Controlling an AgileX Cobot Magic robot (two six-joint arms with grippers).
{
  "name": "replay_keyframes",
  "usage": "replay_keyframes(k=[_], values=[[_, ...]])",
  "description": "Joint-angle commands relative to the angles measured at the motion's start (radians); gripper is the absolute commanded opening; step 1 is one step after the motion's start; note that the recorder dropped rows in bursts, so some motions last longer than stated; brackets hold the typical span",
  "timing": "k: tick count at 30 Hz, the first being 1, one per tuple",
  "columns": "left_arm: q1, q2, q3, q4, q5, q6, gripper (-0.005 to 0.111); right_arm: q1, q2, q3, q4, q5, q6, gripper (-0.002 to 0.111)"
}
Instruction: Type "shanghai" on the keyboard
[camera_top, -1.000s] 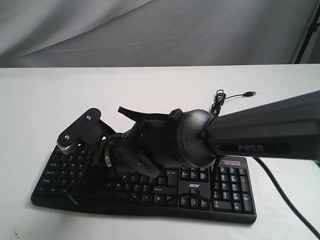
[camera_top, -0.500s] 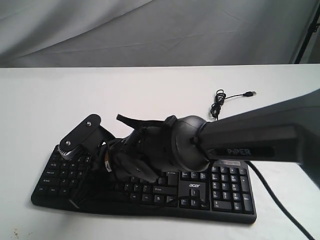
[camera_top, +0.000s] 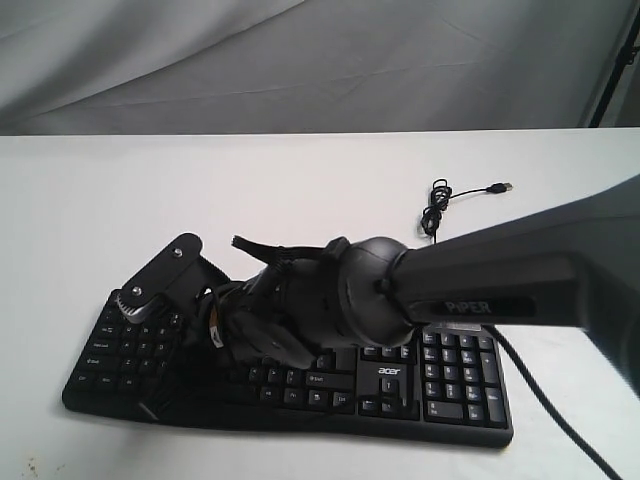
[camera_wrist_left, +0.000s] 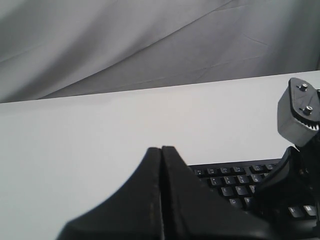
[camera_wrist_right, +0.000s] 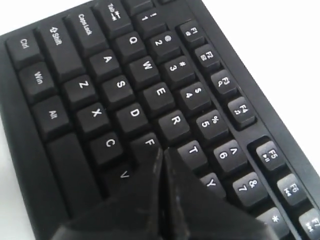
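Note:
The black Acer keyboard (camera_top: 455, 385) lies at the table's front. My right arm (camera_top: 490, 285) reaches across it from the right and covers its middle keys. In the exterior view that arm's fingertips show at the keyboard's left keys. The right wrist view shows the right gripper (camera_wrist_right: 161, 151) shut and empty. Its tip is down at the keyboard (camera_wrist_right: 120, 85), between the F key (camera_wrist_right: 150, 141) and the T key (camera_wrist_right: 192, 150). My left gripper (camera_wrist_left: 161, 149) is shut and empty. It hovers over the white table, beside the keyboard (camera_wrist_left: 235, 181). It does not show in the exterior view.
The keyboard's thin USB cable (camera_top: 440, 205) lies coiled on the table behind it, plug pointing right. A thick black cable (camera_top: 560, 400) runs off the table's right front. A grey cloth backdrop (camera_top: 300, 60) hangs behind the white table (camera_top: 300, 180).
My right arm has shifted a little to the left and its wrist has dipped lower over the keyboard's left half. The keyboard has not moved.

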Motion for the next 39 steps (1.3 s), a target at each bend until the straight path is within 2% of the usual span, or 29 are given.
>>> replay_keyframes(k=[1, 5, 10, 39], values=[[-0.004, -0.003, 0.004, 0.001, -0.005, -0.003, 0.000, -0.004, -0.047, -0.007, -0.009, 0.027, -0.003, 0.000], [-0.004, -0.003, 0.004, 0.001, -0.005, -0.003, 0.000, -0.004, -0.077, 0.009, -0.017, 0.049, -0.003, 0.000], [-0.004, -0.003, 0.004, 0.001, -0.005, -0.003, 0.000, -0.017, -0.115, 0.115, -0.008, -0.036, 0.017, 0.000], [-0.004, -0.003, 0.004, 0.001, -0.005, -0.003, 0.000, -0.044, -0.052, 0.116, -0.007, -0.098, 0.022, 0.000]])
